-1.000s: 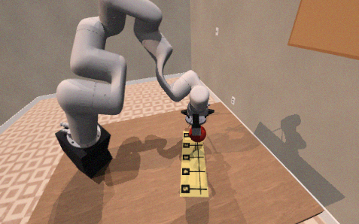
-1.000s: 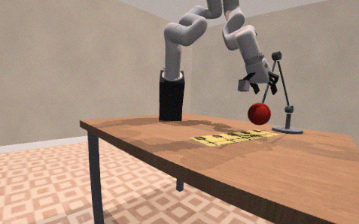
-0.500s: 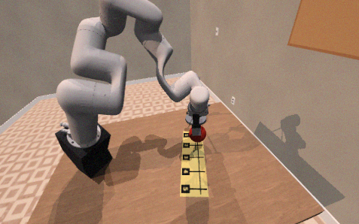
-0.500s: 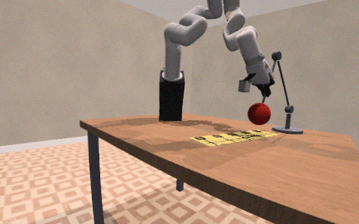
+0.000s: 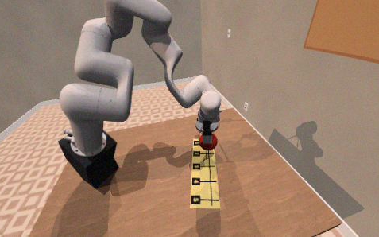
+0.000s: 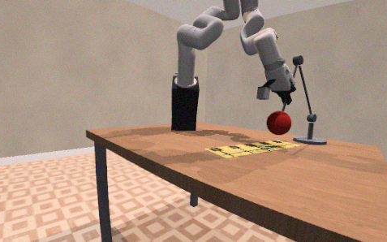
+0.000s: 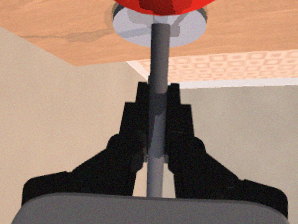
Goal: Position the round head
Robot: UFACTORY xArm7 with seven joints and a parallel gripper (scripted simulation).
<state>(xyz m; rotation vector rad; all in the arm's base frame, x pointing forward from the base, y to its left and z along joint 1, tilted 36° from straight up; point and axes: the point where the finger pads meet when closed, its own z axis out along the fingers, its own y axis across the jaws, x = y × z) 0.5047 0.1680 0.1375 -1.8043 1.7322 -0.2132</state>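
While strip numbers blur — end effector grips lamp rod.

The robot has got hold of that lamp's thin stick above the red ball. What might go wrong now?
The gripper pinches only the thin rod, so the rod could slip or twist as it is pulled. The red head hangs near the foot end of the yellow strip; dragged too far out and released, the lamp might sink onto the bench.

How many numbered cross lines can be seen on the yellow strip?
5, running along the yellow strip: two clear at the near end, two mid-strip, one at the far end partly hidden beneath the round red lamp head.
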